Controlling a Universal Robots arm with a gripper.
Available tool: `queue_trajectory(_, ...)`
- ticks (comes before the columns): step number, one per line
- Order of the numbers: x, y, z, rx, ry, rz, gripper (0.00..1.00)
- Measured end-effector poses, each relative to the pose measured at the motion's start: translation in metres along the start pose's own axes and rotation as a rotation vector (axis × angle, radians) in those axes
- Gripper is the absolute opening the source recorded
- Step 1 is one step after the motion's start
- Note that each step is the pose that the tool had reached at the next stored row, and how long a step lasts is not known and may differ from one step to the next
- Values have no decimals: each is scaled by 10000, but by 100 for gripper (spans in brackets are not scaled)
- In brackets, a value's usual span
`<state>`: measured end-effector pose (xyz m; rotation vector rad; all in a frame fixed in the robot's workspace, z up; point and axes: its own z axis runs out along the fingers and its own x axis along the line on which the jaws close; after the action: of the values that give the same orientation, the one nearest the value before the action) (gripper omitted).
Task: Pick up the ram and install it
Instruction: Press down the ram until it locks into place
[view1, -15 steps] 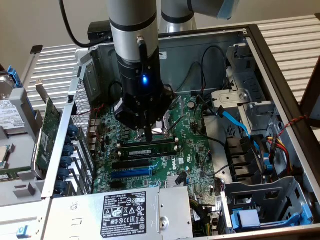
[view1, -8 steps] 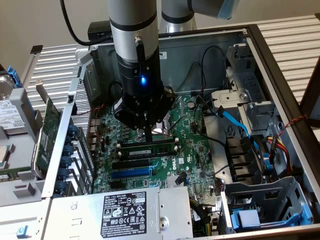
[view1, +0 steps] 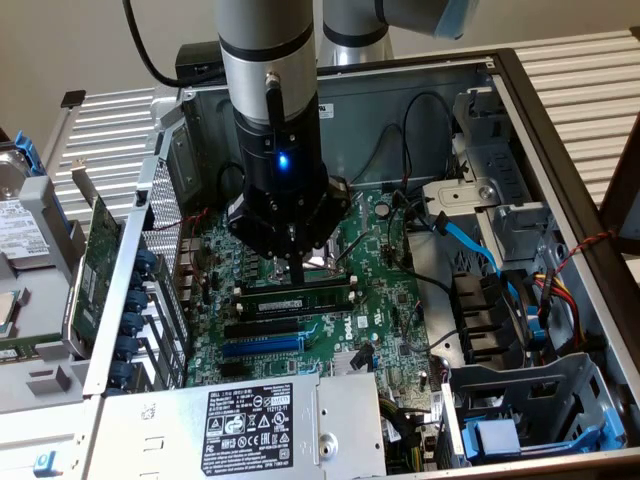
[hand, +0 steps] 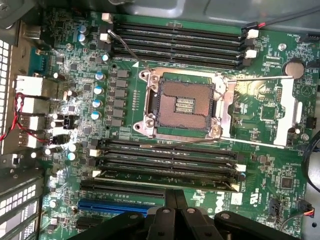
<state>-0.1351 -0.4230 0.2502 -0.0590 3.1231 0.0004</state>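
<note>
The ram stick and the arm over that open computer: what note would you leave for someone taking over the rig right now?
Gripper: shut, holding nothing, its tips pointing down at the ram, touching it or just above it.
Ram: lying along a memory slot on the motherboard, in the bank of slots beside the empty CPU socket, in the row nearest the gripper.
Done: the ram has been picked up and placed in the slot.
Left: I cannot tell whether it is pushed fully home or whether the end clips have latched, so check both.
</note>
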Motion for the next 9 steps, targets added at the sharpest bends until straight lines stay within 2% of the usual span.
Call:
queue_trajectory(7, 0, 0, -1, 16, 5, 165, 11)
queue_trajectory(9, -1, 0, 0, 55, 24, 217, 11)
